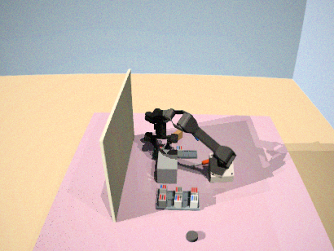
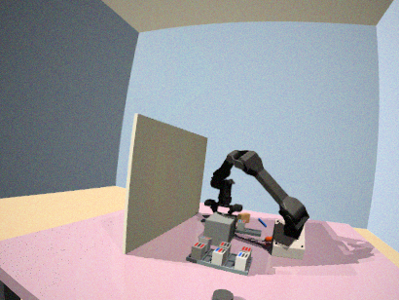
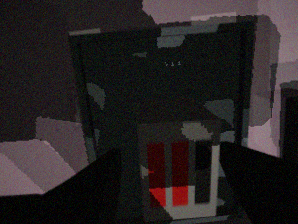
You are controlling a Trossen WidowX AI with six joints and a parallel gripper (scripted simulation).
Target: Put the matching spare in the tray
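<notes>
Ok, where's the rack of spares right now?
In the top view the rack of spares sits on the pink mat near the front, just in front of the grey mounted unit, right of the tall panel.

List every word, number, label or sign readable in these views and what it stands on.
No letters or digits are readable anywhere.
Part under the end effector: label of two red bars and one dark bar, no characters.
Rack spares: red and blue stripe labels, too small to read.

Item count on the table [image 1: 261,212]: six spares [image 1: 178,199] standing in one rack [image 1: 177,208], and a seventh spare [image 3: 180,175] with two red stripes and one dark, seen in the wrist view over one dark tray [image 3: 160,85]. Also present: one grey unit [image 1: 166,169], one upright panel [image 1: 119,147], one dark disc [image 1: 191,235] and one arm [image 1: 204,140].
</notes>
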